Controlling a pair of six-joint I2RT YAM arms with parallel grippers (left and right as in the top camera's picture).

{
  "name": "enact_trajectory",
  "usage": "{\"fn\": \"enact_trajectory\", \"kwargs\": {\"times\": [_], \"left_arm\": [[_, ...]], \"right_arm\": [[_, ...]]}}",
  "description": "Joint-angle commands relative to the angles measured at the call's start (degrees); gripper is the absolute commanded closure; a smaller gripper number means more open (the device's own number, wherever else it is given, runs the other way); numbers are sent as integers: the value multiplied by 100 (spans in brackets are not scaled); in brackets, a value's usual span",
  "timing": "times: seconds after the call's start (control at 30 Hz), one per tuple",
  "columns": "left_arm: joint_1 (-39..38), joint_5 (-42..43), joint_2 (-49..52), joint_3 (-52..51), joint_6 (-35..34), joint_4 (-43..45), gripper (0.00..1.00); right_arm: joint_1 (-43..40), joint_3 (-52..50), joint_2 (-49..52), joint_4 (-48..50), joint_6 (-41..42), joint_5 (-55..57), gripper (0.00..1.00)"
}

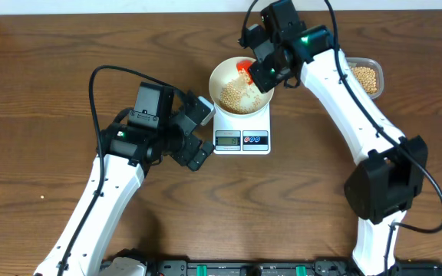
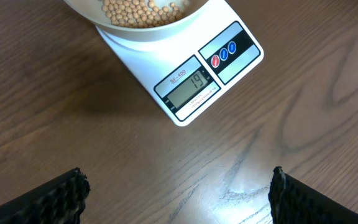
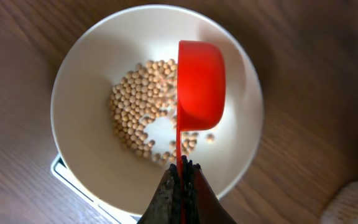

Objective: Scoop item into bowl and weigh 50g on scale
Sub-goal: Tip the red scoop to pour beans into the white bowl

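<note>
A white bowl (image 1: 229,77) sits on the white scale (image 1: 242,139), with a pile of tan beans (image 3: 138,106) in it. My right gripper (image 3: 182,167) is shut on the thin handle of a red scoop (image 3: 199,84), which hangs tipped on its side over the bowl (image 3: 86,74). The left wrist view has the scale's display (image 2: 190,86), its red and blue buttons (image 2: 224,55), and the bowl's near rim (image 2: 142,30). My left gripper (image 2: 179,196) stands open above bare table to the left of the scale, holding nothing.
A clear plastic tub (image 1: 367,77) with more beans stands at the back right, beside the right arm. The left arm (image 1: 140,142) lies left of the scale. Brown wooden table surrounds the scale.
</note>
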Motion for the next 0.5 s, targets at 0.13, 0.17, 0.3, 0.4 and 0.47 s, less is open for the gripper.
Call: {"fn": "enact_trajectory", "kwargs": {"times": [0.13,0.17,0.3,0.4,0.47], "left_arm": [[-11,-57,22,52,-50,-2,5],[-11,-57,22,52,-50,-2,5],[-11,-57,22,52,-50,-2,5],[-11,-57,22,52,-50,-2,5],[-11,-57,22,52,-50,-2,5]], "right_arm": [[157,155,-544,-26,-225,616,99],[175,155,-590,-26,-278,619,99],[212,155,-743,-22,-352,621,99],[264,155,-831,-33,-361,732,99],[350,155,-866,-72,-485,841,99]]}}
